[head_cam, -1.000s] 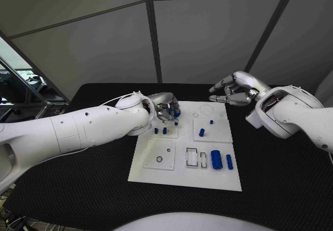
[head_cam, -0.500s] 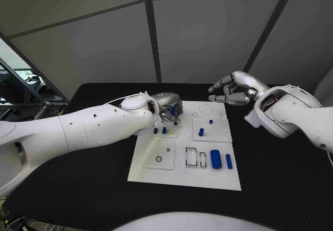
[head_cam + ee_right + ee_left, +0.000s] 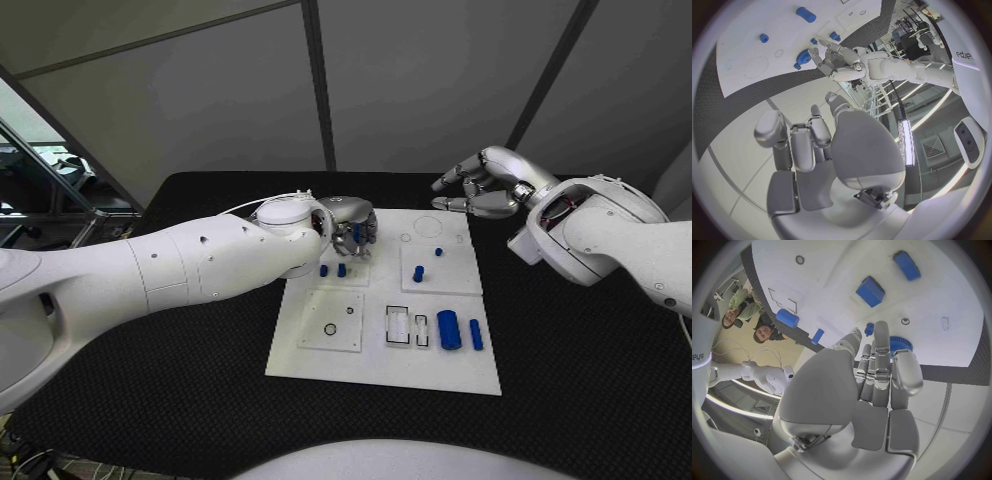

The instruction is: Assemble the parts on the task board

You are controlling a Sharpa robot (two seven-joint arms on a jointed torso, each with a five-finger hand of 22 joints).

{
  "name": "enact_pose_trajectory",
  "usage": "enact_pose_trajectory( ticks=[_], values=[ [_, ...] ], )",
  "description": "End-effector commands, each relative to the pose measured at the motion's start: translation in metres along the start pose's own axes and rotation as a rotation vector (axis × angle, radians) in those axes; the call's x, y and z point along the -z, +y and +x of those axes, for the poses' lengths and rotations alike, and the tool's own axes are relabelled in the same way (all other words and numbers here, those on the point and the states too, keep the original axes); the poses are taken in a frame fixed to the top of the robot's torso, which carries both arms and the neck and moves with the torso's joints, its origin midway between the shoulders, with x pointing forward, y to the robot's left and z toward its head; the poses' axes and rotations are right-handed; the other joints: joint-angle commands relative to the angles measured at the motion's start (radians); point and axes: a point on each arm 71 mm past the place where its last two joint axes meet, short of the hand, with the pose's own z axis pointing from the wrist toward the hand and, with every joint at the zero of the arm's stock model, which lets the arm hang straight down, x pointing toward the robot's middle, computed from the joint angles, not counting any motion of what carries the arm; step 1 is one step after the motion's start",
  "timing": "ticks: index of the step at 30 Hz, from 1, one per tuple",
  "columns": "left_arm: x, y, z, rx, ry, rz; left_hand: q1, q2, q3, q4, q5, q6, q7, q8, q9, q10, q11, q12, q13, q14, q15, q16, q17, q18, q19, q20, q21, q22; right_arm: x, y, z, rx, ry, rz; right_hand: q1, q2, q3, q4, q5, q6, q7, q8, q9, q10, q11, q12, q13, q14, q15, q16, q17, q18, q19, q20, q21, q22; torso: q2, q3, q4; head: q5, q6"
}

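You have one task board (image 3: 433, 372) on the table. On it you can count seven blue parts from the head view: two short pegs side by side (image 3: 322, 270) (image 3: 340, 269), one taller peg (image 3: 418, 273), one tiny peg (image 3: 438, 253), one thick cylinder (image 3: 449, 330), one slim cylinder (image 3: 475, 334) and one toothed gear (image 3: 900, 345). There are two white arms and two silver hands: one left hand (image 3: 346, 222) and one right hand (image 3: 483, 190).

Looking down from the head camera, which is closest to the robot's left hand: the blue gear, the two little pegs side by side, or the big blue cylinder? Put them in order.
From the left hand:
1. Blue gear, at its fingertips.
2. Two little pegs, just below the hand.
3. Big blue cylinder, on the board's near right part.
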Motion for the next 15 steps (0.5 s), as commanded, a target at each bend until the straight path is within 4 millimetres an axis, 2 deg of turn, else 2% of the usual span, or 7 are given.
enact_pose_trajectory(
  ticks=[1, 7, 15],
  values=[
    [-0.0010, -0.0003, 0.0017, -0.018, 0.030, -0.011, 0.001, -0.005, 0.010, 0.000, -0.001, 0.009, 0.000, -0.008, -0.003, 0.010, 0.000, -0.009, -0.005, 0.007, 0.002, 0.004, -0.001, -0.110, 0.007, 0.001, 0.005, 0.003, -0.0004, 0.0023, -0.0006, 0.005, -0.001, -0.010, 0.005, 0.002, 0.003, 0.003, 0.006, 0.001, 0.000, -0.003, 0.001, -0.007, 0.001, 0.001, 0.001, 0.045, -0.007, -0.005, 0.010, 0.014, -0.003, -0.003, -0.004, 0.001, 0.000, -0.0005, 0.0001, -0.002, 0.000],
    [-0.0024, 0.0015, 0.0025, -0.018, 0.040, -0.021, 0.007, -0.004, 0.032, -0.006, -0.001, 0.024, -0.001, -0.020, -0.010, 0.029, -0.001, -0.028, -0.023, 0.005, 0.000, 0.010, -0.003, -0.112, 0.015, -0.001, 0.014, 0.013, -0.0004, 0.0025, -0.0004, 0.005, 0.000, -0.011, 0.006, 0.002, 0.003, 0.003, 0.006, 0.001, 0.000, -0.003, 0.001, -0.007, 0.001, 0.001, 0.002, 0.046, -0.007, -0.005, 0.011, 0.014, -0.003, -0.003, -0.003, 0.001, 0.000, 0.0005, -0.0012, -0.002, 0.000],
    [-0.0041, 0.0022, 0.0035, -0.018, 0.041, -0.021, 0.010, -0.005, 0.062, -0.014, -0.001, 0.045, -0.004, -0.033, -0.018, 0.055, -0.004, -0.051, -0.044, 0.002, -0.002, 0.017, -0.005, -0.114, 0.022, -0.003, 0.021, 0.022, -0.0007, 0.0029, 0.0000, 0.005, 0.001, -0.012, 0.010, 0.003, 0.007, 0.004, 0.019, 0.002, 0.000, -0.003, 0.001, -0.004, 0.001, 0.004, 0.004, 0.047, -0.008, -0.004, 0.013, 0.014, 0.000, -0.003, -0.002, 0.004, 0.000, -0.0002, 0.0006, -0.003, -0.001]
  ],
)
